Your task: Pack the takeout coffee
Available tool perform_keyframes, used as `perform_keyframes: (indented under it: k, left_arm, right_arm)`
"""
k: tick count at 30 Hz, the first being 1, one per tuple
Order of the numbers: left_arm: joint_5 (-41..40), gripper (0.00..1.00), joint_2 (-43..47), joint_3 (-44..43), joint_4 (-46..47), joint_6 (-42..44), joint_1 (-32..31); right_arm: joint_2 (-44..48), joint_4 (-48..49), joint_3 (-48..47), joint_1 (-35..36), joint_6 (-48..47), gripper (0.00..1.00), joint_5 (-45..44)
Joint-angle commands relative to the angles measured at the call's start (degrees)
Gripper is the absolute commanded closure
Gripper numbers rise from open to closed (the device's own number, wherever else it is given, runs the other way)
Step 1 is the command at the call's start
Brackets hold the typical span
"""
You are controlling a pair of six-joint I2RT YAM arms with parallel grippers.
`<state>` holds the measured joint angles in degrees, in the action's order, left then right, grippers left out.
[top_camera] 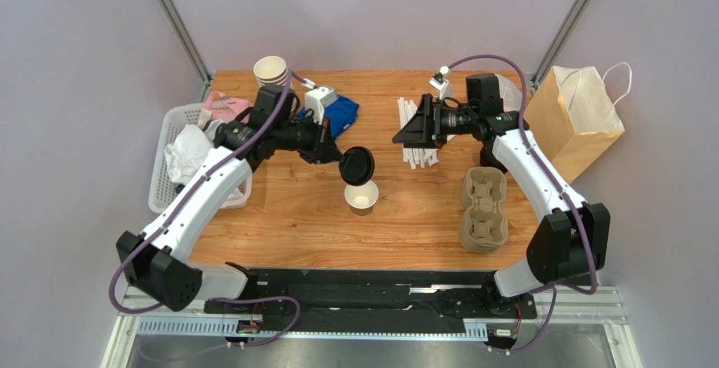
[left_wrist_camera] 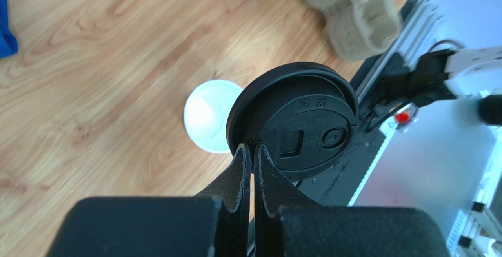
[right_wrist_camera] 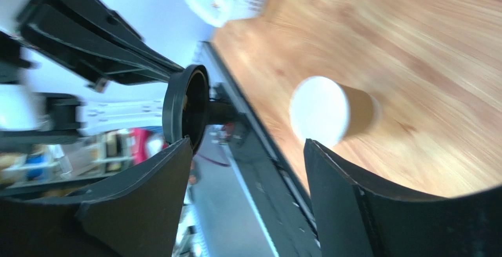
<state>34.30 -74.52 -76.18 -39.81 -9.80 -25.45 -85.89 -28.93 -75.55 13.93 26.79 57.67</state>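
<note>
Left claw (left_wrist_camera: 252, 151): fingers pressed together on the near edge of the black lid (left_wrist_camera: 300, 124), pinching its rim; it holds nothing else.
Black lid: held in the air, roughly level and slightly tilted, embossed top face up. It juts straight out past the claw's fingertips, away from the left arm.
Kraft cup (top_camera: 361, 196): stands on the counter (top_camera: 287, 208) near the middle, upright, long axis vertical, open mouth up, white inside showing. It wears no lid.
Lid to cup: from above, the lid sits just beyond the cup's far rim; in the left wrist view their edges overlap. The lid is raised and not seated on the cup.
Right claw (top_camera: 403, 136): jaws spread wide, gripping nothing, hovering over a scatter of white sticks (top_camera: 419, 156) and aimed leftward. Its own camera frames the cup beyond the tip of its right-hand finger, well apart from it.
Pulp cup carrier (top_camera: 483, 208): lies on the counter to the right of the cup.
Paper bag (top_camera: 578, 119): stands at the counter's far right edge.
White basket (top_camera: 160, 174): sits at the left edge.
</note>
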Motion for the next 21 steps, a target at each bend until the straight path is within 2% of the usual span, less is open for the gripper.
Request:
perform_keyframes:
  k: [1,4,10,21]
  left_arm:
    - [-11.79,1.0,-7.72,-7.38,-15.2,7.78,-3.98]
    - [-15.84,1.0,-14.12,-12.21,-19.24,9.01,-7.41]
    - [-15.85,1.0,-21.62,-15.3,-21.45,7.35,-10.49]
    - [-22.17,1.0,-26.81,-18.3,-19.69,2.33,-11.46]
  right_arm:
    - [7.22,-13.26,-0.04,0.83,-15.0,0.33,-13.19]
    - [9.94,-14.31,3.38,0.92,-18.51,0.38,-16.35]
    - [13.73,-14.05,9.19,2.06,-22.47,0.44,-18.73]
    - [13.2,-7.29,13.32,9.0,-22.66,0.46,-18.82]
